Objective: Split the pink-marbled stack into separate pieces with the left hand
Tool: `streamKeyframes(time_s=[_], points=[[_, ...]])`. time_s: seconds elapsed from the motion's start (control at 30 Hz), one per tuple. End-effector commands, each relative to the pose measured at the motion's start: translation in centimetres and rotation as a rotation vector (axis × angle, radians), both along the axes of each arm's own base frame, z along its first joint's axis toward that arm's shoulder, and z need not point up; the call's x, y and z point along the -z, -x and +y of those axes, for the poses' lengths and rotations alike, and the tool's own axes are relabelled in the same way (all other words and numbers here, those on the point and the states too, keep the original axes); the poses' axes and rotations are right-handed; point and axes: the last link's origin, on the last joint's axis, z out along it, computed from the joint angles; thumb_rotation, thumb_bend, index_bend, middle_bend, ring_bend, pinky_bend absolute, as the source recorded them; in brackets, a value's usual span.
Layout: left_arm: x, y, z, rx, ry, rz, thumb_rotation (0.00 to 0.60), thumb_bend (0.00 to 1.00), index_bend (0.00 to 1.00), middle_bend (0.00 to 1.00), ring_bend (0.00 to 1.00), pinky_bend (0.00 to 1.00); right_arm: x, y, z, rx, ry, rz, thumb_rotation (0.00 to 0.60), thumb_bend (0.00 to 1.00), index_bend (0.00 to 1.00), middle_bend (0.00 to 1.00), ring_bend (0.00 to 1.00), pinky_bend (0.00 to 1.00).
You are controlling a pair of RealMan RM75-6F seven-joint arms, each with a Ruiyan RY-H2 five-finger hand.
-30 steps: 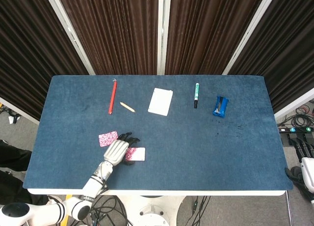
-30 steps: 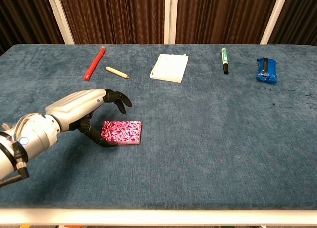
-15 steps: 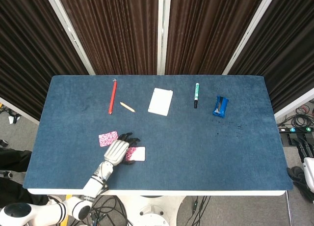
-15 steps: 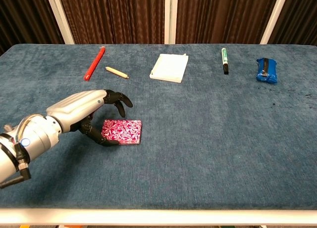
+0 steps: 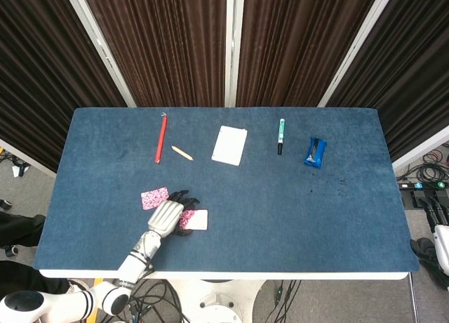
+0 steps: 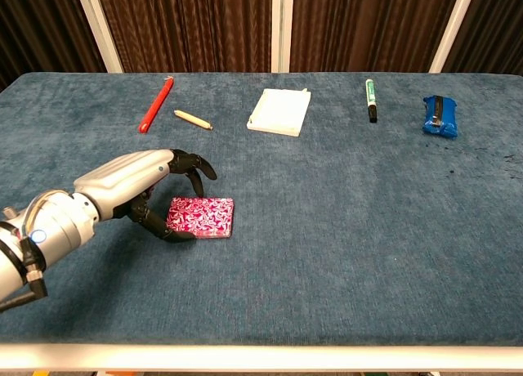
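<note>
Pink-marbled stack (image 6: 201, 217) lies at the left hand (image 6: 137, 182), fingers curled beside it, grasp unclear; pinch only the top piece

A staged robot test room is indicated. A counter (image 5: 280, 196) covered in blue cloth is backed by dark brown curtains (image 5: 161, 42) with white posts (image 5: 230, 45), and loose cables (image 5: 428, 172) are seen on the grey floor.
</note>
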Motion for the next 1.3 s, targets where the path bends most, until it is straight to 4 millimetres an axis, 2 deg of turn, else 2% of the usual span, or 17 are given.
streamKeyframes(time_s=[0.03,1.13,1.3], points=[[0.02,0.08,0.04,0.0,0.0,0.002,0.6,0.16,0.26,0.36,0.1,0.16,-0.04,0.01,-0.01,0.0,0.002,0.0,0.6,0.22,0.02,0.0,0.0,0.0],[0.01,0.13,0.04,-0.028,0.003,-0.054,0.6,0.23,0.32,0.45,0.14,0.16,-0.07,0.25,-0.05,0.007,0.004,0.0,0.6,0.22,0.02,0.0,0.0,0.0],[-0.01,0.27,-0.01,-0.03,0.005,-0.061,0.6,0.23,0.38,0.46,0.15,0.16,-0.03,0.28,-0.07,0.01,0.004,0.001,0.6,0.22,0.02,0.0,0.0,0.0]])
